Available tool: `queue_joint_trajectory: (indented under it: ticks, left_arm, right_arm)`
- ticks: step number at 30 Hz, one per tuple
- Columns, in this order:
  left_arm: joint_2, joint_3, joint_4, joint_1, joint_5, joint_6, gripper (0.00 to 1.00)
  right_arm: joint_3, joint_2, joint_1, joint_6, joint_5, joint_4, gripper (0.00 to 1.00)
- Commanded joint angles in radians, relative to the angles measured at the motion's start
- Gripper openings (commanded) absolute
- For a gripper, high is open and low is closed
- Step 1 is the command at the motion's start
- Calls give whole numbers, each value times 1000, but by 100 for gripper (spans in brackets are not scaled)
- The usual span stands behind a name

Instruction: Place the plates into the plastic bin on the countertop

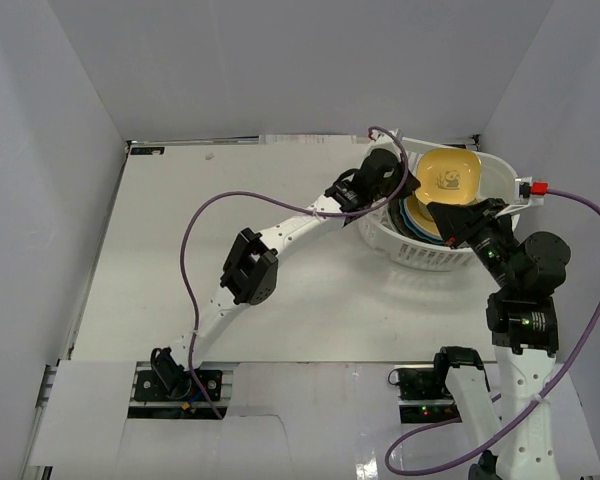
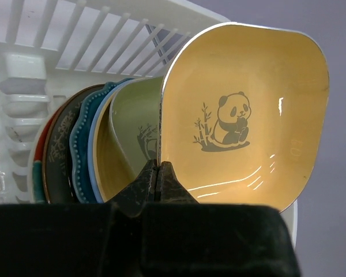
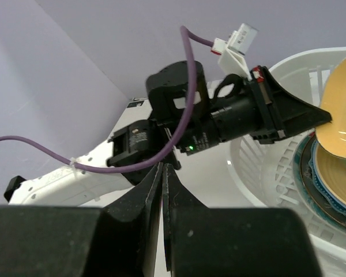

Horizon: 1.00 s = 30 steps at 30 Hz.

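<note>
Between the left end effector's (image 2: pixel 160 180) pressed-together fingers sat the left side rim of 1 small square yellow plate (image 2: pixel 242 115). It was pinched by its side, tilted face up, reaching out to the right of the fingers, w/ a grey panda-and-bamboo print on its face. Left of that end effector, 6 more plates stood on edge in a row inside 1 white plastic bin (image 2: pixel 104 23):
- green plate (image 2: pixel 135 124), w/ a dark print partly hidden
- round yellow plate (image 2: pixel 106 173)
- light blue plate (image 2: pixel 97 138)
- scalloped teal plate (image 2: pixel 81 144)
- dark grey plate (image 2: pixel 59 156), w/ a pale pattern
- reddish plate edge (image 2: pixel 40 147), farthest out

That made 7 counted; an 8th couldn't be told apart.

The right end effector (image 3: pixel 162 173) had its fingers closed tight w/ nothing btwn them. It hovered just beside the bin's near rim, facing the left one. 2 arms total reached over the white bench (image 1: pixel 230 250), and the bin rested on it under both end effectors.
</note>
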Motion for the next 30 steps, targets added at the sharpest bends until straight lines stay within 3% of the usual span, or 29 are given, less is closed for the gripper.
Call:
queue_joint_trajectory:
  ticks: [1, 6, 11, 18, 22, 26, 29, 30]
  left_arm:
    - [20, 42, 120, -5, -42, -42, 0]
    - [71, 45, 172, -9, -45, -62, 2]
    - [22, -1, 190, -9, -69, -36, 39]
    - [-87, -78, 270, -9, -14, -26, 78]
    - [-214, -145, 299, -9, 23, 23, 85]
    - [-453, -282, 307, -9, 35, 126, 86]
    - [-613, -464, 295, -9, 1, 240, 88]
    - [-729, -578, 278, -9, -20, 264, 90]
  right_arm:
    - [-2, -10, 22, -4, -7, 23, 8]
    - [-17, -13, 40, -14, 7, 19, 8]
    - [-8, -10, 46, -10, 11, 28, 10]
    - [59, -9, 46, -17, 23, -1, 19]
    - [99, -27, 46, -27, 51, -18, 28]
    - [115, -53, 46, -36, 77, -35, 38]
    - [104, -78, 46, -53, 92, -49, 50]
    - [87, -87, 46, -57, 103, -55, 54]
